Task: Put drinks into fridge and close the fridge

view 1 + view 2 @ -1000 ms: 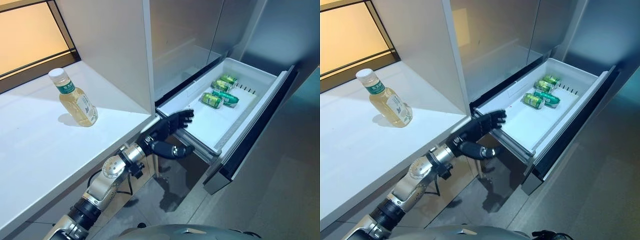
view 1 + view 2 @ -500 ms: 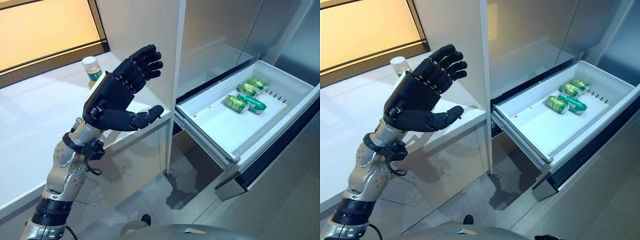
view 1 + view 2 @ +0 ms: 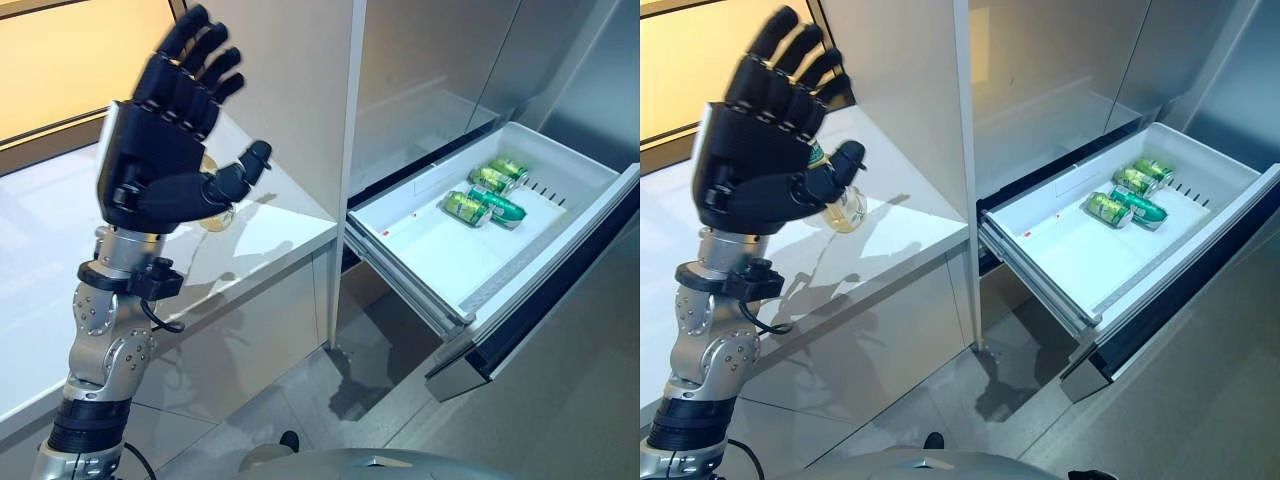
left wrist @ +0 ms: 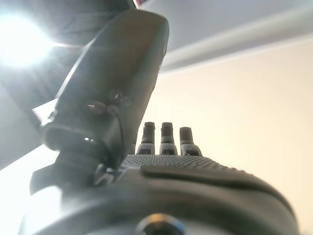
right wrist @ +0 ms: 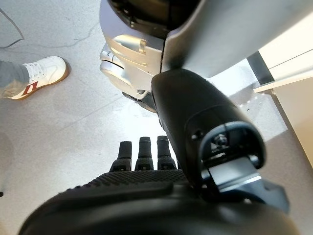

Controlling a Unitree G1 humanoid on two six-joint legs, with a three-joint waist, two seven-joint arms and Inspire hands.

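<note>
A bottle of pale yellow drink [image 3: 844, 211] stands on the white counter [image 3: 275, 228], mostly hidden behind my left hand. My left hand [image 3: 152, 165] is raised above the counter's front, open and empty, fingers straight and thumb spread; it also shows in the left wrist view [image 4: 166, 169]. Green cans [image 3: 482, 193] lie in the far corner of the open white fridge drawer [image 3: 440, 262], pulled out at the right. My right hand [image 5: 146, 188] hangs open over the floor, idle.
The drawer's dark front [image 3: 560, 300] juts out into the floor space at the right. Steel fridge doors [image 3: 430, 70] stand shut above the drawer. A white side panel [image 3: 300, 90] separates counter and fridge. A person's white shoe [image 5: 39, 73] is on the floor.
My left hand has risen from the drawer's near corner to above the counter, in front of the bottle. The camera has also shifted, so the whole scene sits further right.
</note>
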